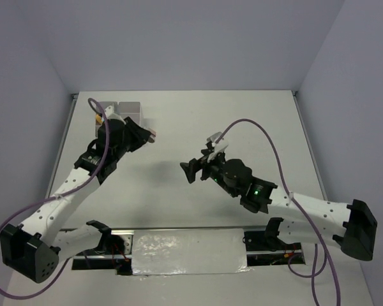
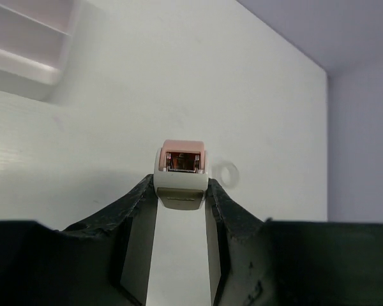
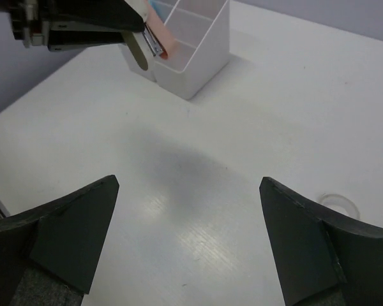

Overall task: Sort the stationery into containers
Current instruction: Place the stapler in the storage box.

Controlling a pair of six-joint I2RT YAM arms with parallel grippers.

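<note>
The left gripper [image 2: 180, 189] is clamped on a small stapler [image 2: 182, 162], one finger pressed against each side of its white body. The pink top and the metal mouth stick out past the fingertips. Just ahead of the gripper and a little to its right, a clear tape ring [image 2: 225, 172] lies flat on the desk [image 2: 262, 95]. Farther ahead and to its left stands the white container [image 2: 25, 60], its thin inner walls partly in view.

The right gripper [image 3: 188, 186] hangs over bare desk with its jaws spread wide and nothing between them. The tape ring lies just beyond its right finger. Well ahead and to its left, the stapler is held up off the desk, just beside the near wall of the container.
</note>
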